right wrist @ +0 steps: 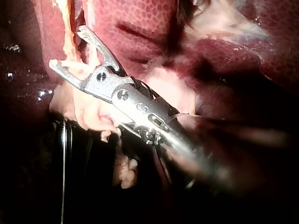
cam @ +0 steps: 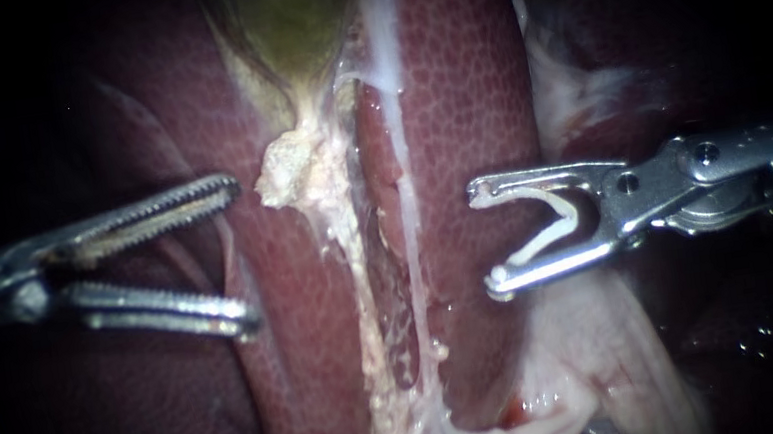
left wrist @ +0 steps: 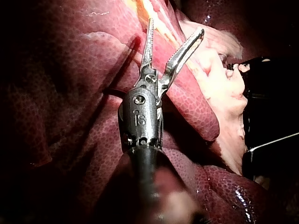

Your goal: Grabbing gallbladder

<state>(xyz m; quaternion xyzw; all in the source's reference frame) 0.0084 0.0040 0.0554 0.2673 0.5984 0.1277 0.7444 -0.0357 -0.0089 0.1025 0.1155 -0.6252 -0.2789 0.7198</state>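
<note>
At 12 o'clock in the endoscope view: the gallbladder (cam: 287,9), greenish, narrowing downward into a ragged pale strip (cam: 338,214) that runs on toward 6 o'clock. Lies in a groove of the dark red liver (cam: 464,85), touched by neither tool.

From 9 o'clock: the left instrument (cam: 242,252). Holds two long toothed jaws wide apart, gripping nothing. Stops with its tips just short of the pale strip, apart from it and well below the green body.

From 3 o'clock: the right instrument (cam: 484,239). Stands with jaws spread wide, a white clip (cam: 548,219) seated between them in a V, one leg along each jaw, no tissue inside. Hangs over the liver near the strip's 3 o'clock side, with pale filmy tissue (cam: 592,350) toward 5 o'clock.

In the left wrist view: left instrument (left wrist: 175,26) gaping, toothed faces showing, nothing between them, liver (left wrist: 70,93) under and beside the shaft, yellowish strip just ahead of the tips.

In the right wrist view: right instrument (right wrist: 67,46) forked open, white clip (right wrist: 77,65) across the gap, liver (right wrist: 135,23) ahead, pale tissue under the hinge.
</note>
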